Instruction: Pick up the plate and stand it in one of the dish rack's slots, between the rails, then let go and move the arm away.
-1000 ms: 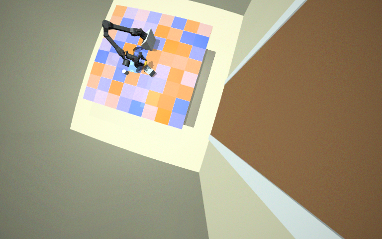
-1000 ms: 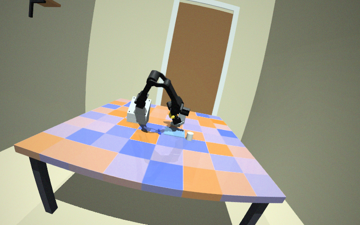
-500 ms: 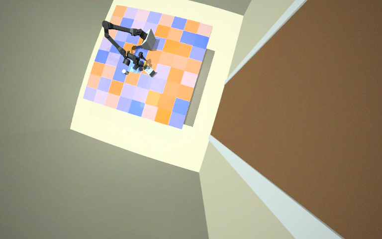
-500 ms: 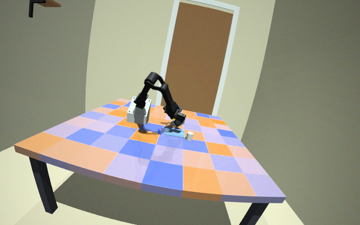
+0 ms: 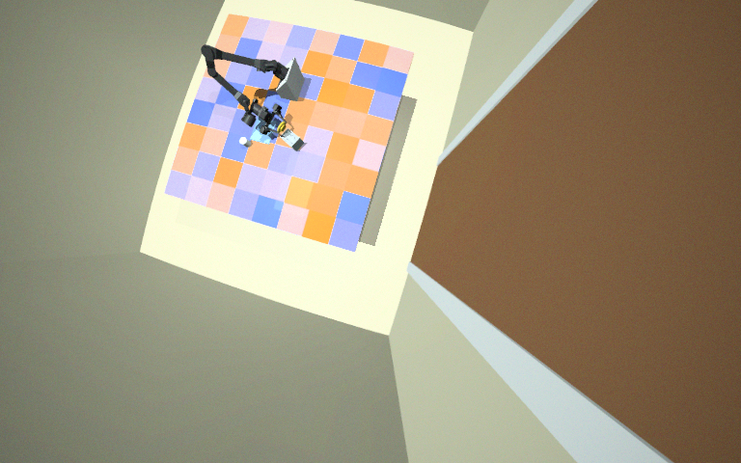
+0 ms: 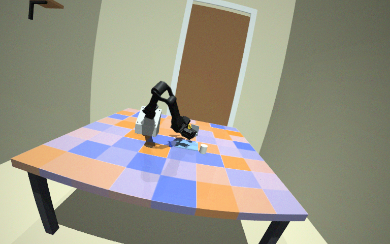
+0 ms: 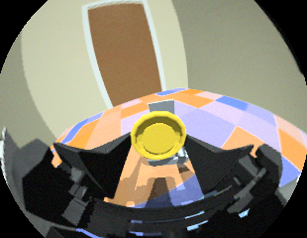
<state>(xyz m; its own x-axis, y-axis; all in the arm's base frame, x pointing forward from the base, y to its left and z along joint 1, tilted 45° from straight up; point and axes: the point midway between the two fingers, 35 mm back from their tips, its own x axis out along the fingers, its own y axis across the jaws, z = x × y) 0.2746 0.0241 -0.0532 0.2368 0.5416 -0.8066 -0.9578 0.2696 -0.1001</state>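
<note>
Clamped on the yellow plate [image 5: 282, 125] [image 6: 189, 126] [image 7: 158, 136], the end effector [image 5: 279, 125] [image 6: 189, 126] [image 7: 157, 135] has the grey rack [image 5: 292, 140] [image 6: 195, 129] [image 7: 161, 106] just beyond it, toward twelve o'clock in the wrist view and between four and five from above.

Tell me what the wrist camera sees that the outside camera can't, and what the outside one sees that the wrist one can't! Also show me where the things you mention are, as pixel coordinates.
Only the wrist view shows the yellow plate's [image 5: 282, 125] [image 6: 189, 126] [image 7: 158, 136] round face, with black fingers [image 5: 280, 127] [image 6: 189, 126] on both sides.

Only the exterior view shows the white cylinder [image 5: 243, 140] [image 6: 203, 149] and the table's dark legs [image 6: 43, 202].

Both show the brown door [image 5: 621, 201] [image 6: 215, 60] [image 7: 125, 50] and the colorful tabletop [image 5: 343, 143] [image 6: 179, 193] [image 7: 213, 119].
</note>
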